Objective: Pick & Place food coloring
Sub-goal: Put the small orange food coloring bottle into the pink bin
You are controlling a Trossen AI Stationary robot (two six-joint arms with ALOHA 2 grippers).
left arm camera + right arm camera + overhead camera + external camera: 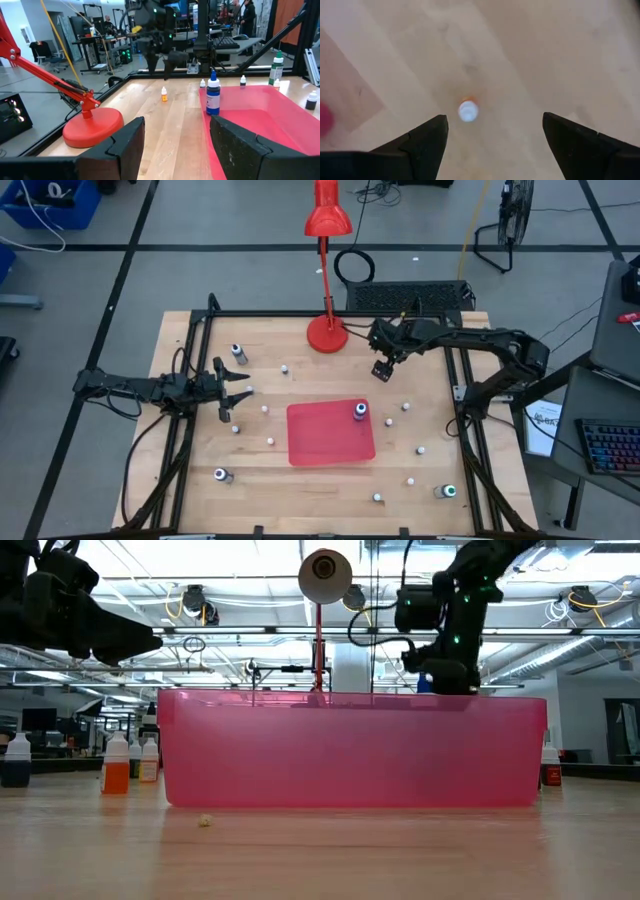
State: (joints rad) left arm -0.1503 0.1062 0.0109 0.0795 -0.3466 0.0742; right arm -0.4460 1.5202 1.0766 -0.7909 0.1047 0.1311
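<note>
Small white food coloring bottles [270, 441] stand scattered upright on the wooden table, with larger grey vials near the corners [239, 353] [448, 491]. One blue-topped vial [360, 412] [213, 95] stands on the red tray [325, 440]. My right gripper [382, 370] [492, 125] hangs open, pointing down, above a tiny orange bottle with a white cap [468, 110], which shows between its fingers without touching them. My left gripper [238, 392] [175, 135] waits open and level at the table's left side, facing the tray.
A red desk lamp stands with its round base [327, 334] [92, 127] at the far edge, close to the right gripper. The tray's pink wall [350, 750] fills the low view. More bottles [117, 765] stand left of it. People stand in the room beyond.
</note>
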